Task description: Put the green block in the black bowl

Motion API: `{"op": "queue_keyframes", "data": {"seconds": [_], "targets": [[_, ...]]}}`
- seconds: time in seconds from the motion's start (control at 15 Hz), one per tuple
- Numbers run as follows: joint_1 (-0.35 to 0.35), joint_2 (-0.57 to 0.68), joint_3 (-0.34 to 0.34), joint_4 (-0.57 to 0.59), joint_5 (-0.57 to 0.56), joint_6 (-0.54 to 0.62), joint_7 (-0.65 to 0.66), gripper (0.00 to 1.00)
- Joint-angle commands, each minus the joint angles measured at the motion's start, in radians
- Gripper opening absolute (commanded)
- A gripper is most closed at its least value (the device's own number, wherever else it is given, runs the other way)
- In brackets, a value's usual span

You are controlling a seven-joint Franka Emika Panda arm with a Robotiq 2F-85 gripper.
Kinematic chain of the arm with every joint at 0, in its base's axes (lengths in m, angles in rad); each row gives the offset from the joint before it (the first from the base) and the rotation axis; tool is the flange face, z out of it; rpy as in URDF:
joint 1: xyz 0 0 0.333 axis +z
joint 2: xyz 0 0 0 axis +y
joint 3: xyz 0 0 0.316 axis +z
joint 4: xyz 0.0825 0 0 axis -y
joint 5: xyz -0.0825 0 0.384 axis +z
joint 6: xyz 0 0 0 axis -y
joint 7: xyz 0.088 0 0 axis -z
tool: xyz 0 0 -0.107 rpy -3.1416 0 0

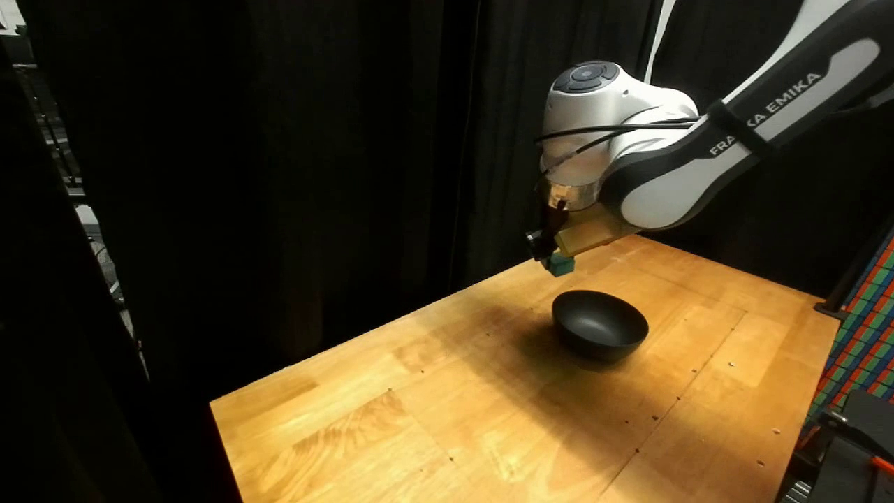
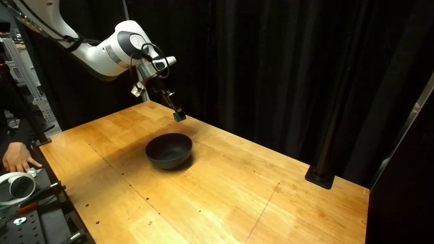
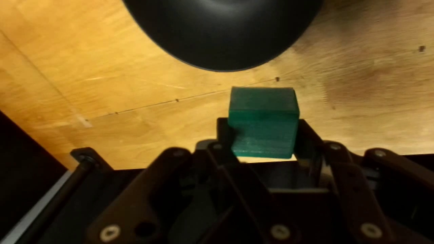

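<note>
The wooden counter [image 2: 237,189] takes up much of the lower half of both exterior views and gives a level to judge height against. The robot arm [image 1: 670,188] reaches in from the upper right of an exterior view; a slow, smooth shift should serve, as little travel seems left. The black bowl [image 1: 599,325] stands upright on the counter, right of centre in that frame, and is cut by the top edge of the wrist view; its width looks forgiving, though a knock on the rim could push it aside. The end effector [image 3: 263,134] is closed about the green block [image 3: 263,120], pinching two opposite sides, and a firm squeeze is wanted right up to the release. The green block hangs clear of the counter; in the wrist view it shows lower in the frame than the rim, a strip of wood between, so it is probably not yet over the bowl's middle. Best to carry it toward the top of the wrist view until the dark interior lies beneath, sink it inside the rim, and only then let go, gently, lest it bounce off the curved wall.
</note>
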Motion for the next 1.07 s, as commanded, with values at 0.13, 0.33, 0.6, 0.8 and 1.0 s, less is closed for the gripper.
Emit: {"op": "queue_keyframes", "data": {"seconds": [0.13, 0.33, 0.6, 0.8, 1.0], "targets": [[-0.177, -0.134, 0.147, -0.117, -0.033, -0.021, 0.061, 0.81], [-0.269, -0.234, 0.245, -0.193, 0.062, -0.025, -0.002, 1.00], [-0.380, -0.396, 0.397, -0.278, 0.392, -0.110, -0.210, 1.00], [-0.403, -0.486, 0.440, -0.260, 0.650, -0.301, -0.364, 1.00], [-0.421, -0.469, 0.463, -0.235, 0.690, -0.355, -0.368, 1.00]]}}
